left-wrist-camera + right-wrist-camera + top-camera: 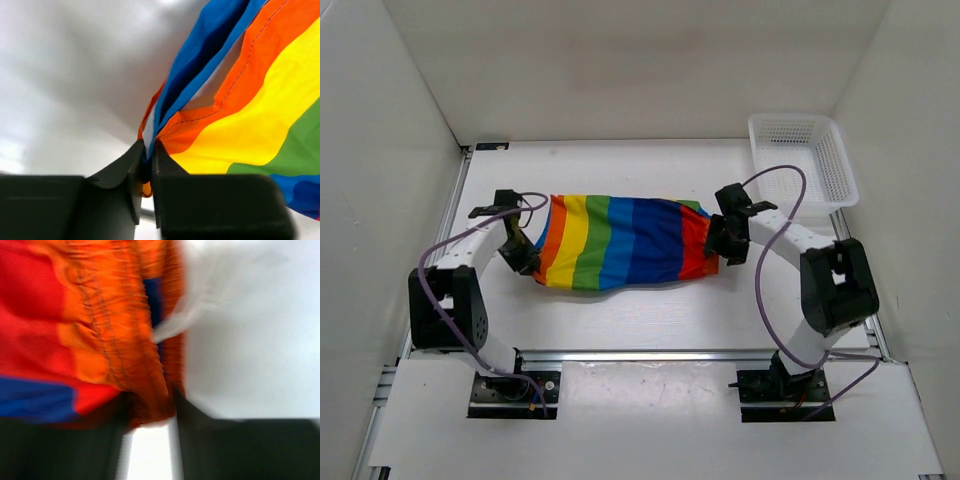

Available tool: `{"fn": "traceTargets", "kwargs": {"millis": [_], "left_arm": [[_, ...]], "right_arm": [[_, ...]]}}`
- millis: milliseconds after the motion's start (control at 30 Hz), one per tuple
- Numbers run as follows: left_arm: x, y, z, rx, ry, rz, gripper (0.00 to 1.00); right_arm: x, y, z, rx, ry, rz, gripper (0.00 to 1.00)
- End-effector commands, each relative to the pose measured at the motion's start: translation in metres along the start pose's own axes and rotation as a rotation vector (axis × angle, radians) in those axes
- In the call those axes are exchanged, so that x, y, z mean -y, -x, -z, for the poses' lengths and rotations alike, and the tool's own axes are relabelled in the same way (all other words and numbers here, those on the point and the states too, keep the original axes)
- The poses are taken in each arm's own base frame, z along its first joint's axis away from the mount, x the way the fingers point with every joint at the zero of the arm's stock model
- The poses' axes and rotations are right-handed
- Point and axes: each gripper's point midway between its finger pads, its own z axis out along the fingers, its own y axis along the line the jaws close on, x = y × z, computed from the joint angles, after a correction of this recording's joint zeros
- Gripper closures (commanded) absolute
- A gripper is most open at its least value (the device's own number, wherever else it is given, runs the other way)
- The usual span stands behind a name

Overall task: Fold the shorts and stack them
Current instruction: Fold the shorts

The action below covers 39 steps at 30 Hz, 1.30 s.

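Observation:
The rainbow-striped shorts [620, 240] lie spread between my two grippers over the middle of the table. My left gripper [533, 250] is shut on the orange and blue edge at the shorts' left end. In the left wrist view the jaws [148, 150] pinch a thin fold of the cloth [250, 110]. My right gripper [716, 246] is letting go of the red and orange right end. In the blurred right wrist view the gathered orange waistband [125, 340] sits bunched between the fingers of the gripper [152, 407].
A white plastic mesh basket [805, 155] stands at the back right corner of the table. White walls close in the table [640, 310] on the left, back and right. A metal rail [640, 355] runs along the near edge by the arm bases.

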Motion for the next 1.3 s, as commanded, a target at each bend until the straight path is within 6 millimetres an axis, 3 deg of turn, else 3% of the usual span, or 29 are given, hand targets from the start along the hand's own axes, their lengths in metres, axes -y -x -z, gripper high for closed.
{"fn": "traceTargets", "kwargs": {"millis": [0, 33, 67, 167, 233, 367, 500, 700, 933, 1067, 1233, 1267], "left_arm": [[-0.021, -0.007, 0.017, 0.034, 0.029, 0.018, 0.76], [-0.02, -0.008, 0.021, 0.034, 0.017, 0.018, 0.73], [-0.021, -0.008, 0.031, 0.045, 0.009, 0.007, 0.63], [-0.017, 0.006, 0.054, 0.105, -0.005, -0.003, 0.48], [-0.016, 0.011, 0.065, 0.13, -0.01, -0.012, 0.46], [-0.007, 0.029, 0.08, 0.189, -0.029, -0.016, 0.46], [-0.002, 0.038, 0.076, 0.193, -0.021, -0.016, 0.47], [-0.001, 0.04, 0.074, 0.193, -0.021, -0.016, 0.47], [-0.002, 0.039, 0.066, 0.177, -0.008, -0.017, 0.47], [-0.002, 0.038, 0.064, 0.17, -0.003, -0.018, 0.47], [0.0, 0.04, 0.061, 0.17, -0.003, -0.018, 0.49], [-0.001, 0.039, 0.059, 0.163, 0.003, -0.018, 0.49]], "right_arm": [[0.029, 0.008, 0.03, 0.094, -0.083, 0.008, 0.3], [0.029, 0.009, 0.043, 0.114, -0.07, 0.006, 0.19], [0.023, 0.019, 0.057, 0.145, -0.051, 0.018, 0.06], [0.021, 0.023, 0.08, 0.153, 0.0, 0.01, 0.0], [0.017, 0.028, 0.085, 0.147, 0.064, 0.006, 0.0], [-0.005, 0.027, 0.063, 0.087, 0.181, 0.038, 0.04], [-0.003, 0.028, 0.025, 0.034, 0.15, 0.073, 0.12], [-0.003, 0.023, -0.006, -0.013, 0.107, 0.104, 0.16], [0.004, 0.007, -0.034, -0.061, -0.034, 0.152, 0.37], [0.009, -0.002, -0.051, -0.1, -0.057, 0.133, 0.59], [0.015, -0.006, -0.06, -0.116, -0.091, 0.115, 0.82], [0.015, -0.006, -0.06, -0.116, -0.091, 0.115, 0.9]]}}
